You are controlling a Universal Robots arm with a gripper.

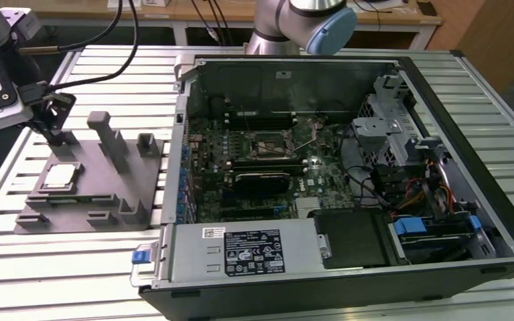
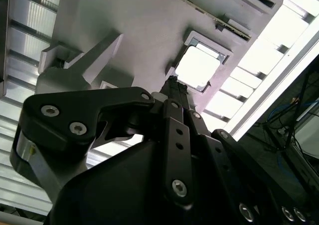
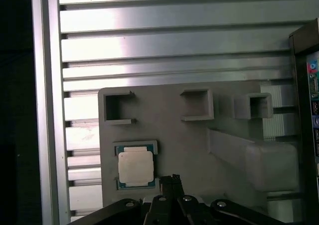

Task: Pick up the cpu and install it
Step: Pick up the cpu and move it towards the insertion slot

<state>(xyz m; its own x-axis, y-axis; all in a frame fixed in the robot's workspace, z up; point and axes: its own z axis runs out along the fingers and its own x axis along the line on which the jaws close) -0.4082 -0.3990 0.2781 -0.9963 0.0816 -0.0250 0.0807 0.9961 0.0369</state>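
Zero steps done: cpu [image 3: 135, 166] lying flat in its recess of grey fixture [image 3: 184, 140] on bench [image 3: 174, 35], just beside tip of end effector [image 3: 172, 179], pressed together and pinching nothing; lift and install into open computer case [image 1: 471, 221] both left.

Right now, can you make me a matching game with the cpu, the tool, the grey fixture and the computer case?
1 cpu
2 tool
3 grey fixture
4 computer case

a black, open, at the exterior view's right
b silvery, in a fixture pocket
c tip close beside the cpu
d holds the cpu

Pairs: 1-b, 2-c, 3-d, 4-a
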